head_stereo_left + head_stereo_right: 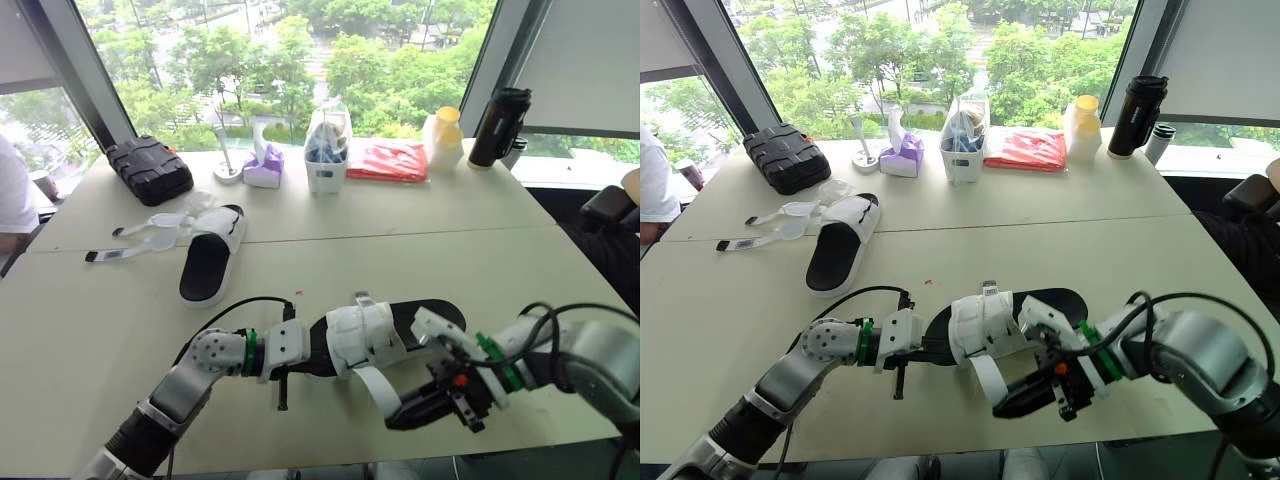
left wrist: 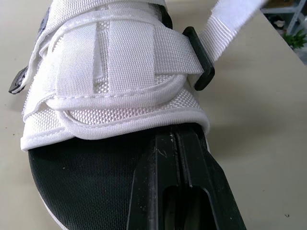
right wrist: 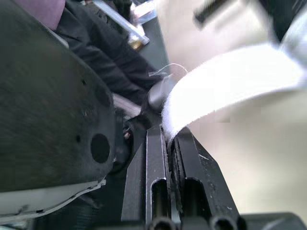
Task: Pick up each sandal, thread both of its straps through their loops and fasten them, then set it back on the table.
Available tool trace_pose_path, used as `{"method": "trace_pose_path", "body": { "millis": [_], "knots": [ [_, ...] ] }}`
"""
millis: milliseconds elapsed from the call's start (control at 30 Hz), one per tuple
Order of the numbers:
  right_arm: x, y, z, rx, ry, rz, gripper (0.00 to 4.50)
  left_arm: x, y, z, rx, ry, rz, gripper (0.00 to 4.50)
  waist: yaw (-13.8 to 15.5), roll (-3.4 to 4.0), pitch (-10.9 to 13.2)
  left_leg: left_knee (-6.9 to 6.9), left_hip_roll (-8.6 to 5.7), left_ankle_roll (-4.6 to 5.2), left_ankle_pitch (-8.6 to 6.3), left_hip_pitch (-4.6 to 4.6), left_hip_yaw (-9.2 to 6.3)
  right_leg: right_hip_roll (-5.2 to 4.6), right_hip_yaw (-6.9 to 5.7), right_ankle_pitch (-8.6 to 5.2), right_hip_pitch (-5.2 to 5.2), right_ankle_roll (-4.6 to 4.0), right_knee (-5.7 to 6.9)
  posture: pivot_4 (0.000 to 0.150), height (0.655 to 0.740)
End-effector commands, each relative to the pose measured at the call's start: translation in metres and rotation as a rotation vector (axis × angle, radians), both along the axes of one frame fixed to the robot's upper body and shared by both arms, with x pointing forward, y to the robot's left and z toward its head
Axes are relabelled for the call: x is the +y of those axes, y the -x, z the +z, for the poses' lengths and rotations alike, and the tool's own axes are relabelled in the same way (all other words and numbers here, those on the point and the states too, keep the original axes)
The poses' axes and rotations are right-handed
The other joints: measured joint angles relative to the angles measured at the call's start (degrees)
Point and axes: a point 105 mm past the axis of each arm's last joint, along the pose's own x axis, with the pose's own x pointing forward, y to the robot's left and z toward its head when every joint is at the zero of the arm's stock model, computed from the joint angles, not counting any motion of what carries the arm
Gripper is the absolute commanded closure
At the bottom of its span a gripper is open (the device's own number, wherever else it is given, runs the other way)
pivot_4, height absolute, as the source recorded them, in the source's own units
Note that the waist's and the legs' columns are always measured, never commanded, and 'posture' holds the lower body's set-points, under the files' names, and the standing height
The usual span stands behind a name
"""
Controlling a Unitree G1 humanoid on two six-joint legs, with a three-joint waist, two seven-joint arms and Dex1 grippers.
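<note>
The sandal (image 1: pixel 420 318) sits on the tabletop, its end under the closed left tool (image 1: pixel 298 362). The right tool (image 1: pixel 404 414) pinches its loose white strap (image 1: pixel 376 387) tight between both fingers.

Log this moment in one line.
left pincer: shut and empty, resting on sandal; right pincer: shut on strap; strap: unfastened; other sandal: on table

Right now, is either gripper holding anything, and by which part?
The right gripper pinches the loose white strap near its free end. The left gripper holds nothing; its shut fingers rest on the near sandal's black sole.
</note>
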Motion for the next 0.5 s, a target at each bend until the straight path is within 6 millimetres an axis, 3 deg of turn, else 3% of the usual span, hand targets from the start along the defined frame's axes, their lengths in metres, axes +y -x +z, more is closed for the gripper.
{"method": "trace_pose_path", "body": {
  "millis": [33, 133, 367, 500],
  "knots": [
    [0.010, -0.011, 0.037, -0.068, -0.091, 0.033, 4.45, 0.028, 0.016, -0.072, 0.193, -0.261, 0.032, 4.50, 0.0, 0.02, 0.0, 0.03, -0.01, 0.00, 0.00, -0.01, 0.02, -0.01, 0.00, 0.01, 0.00, 0.00, 0.00, 0.150, 0.7400],
    [0.015, -0.027, 0.041, -0.099, -0.096, 0.009, 4.45, 0.028, 0.017, -0.076, 0.192, -0.275, 0.020, 4.50, 0.3, -0.02, 0.0, 0.09, -0.03, 0.00, 0.01, -0.07, -0.04, -0.02, -0.02, 0.02, -0.01, -0.02, 0.01, 0.150, 0.7400],
    [0.029, -0.082, 0.026, -0.201, -0.093, -0.115, 4.45, 0.028, 0.019, -0.080, 0.198, -0.273, 0.016, 4.50, 0.1, -0.01, 0.0, 0.15, -0.11, -0.02, 0.02, 0.00, -0.02, -0.10, 0.00, 0.06, 0.03, -0.06, 0.06, 0.150, 0.7400],
    [0.033, -0.098, 0.020, -0.236, -0.091, -0.160, 4.45, 0.029, 0.020, -0.080, 0.198, -0.275, 0.018, 4.50, 0.0, 0.04, -0.1, 0.16, -0.11, -0.04, 0.04, 0.04, -0.02, -0.09, 0.01, 0.07, 0.05, -0.07, 0.11, 0.150, 0.7400]
  ]
}}
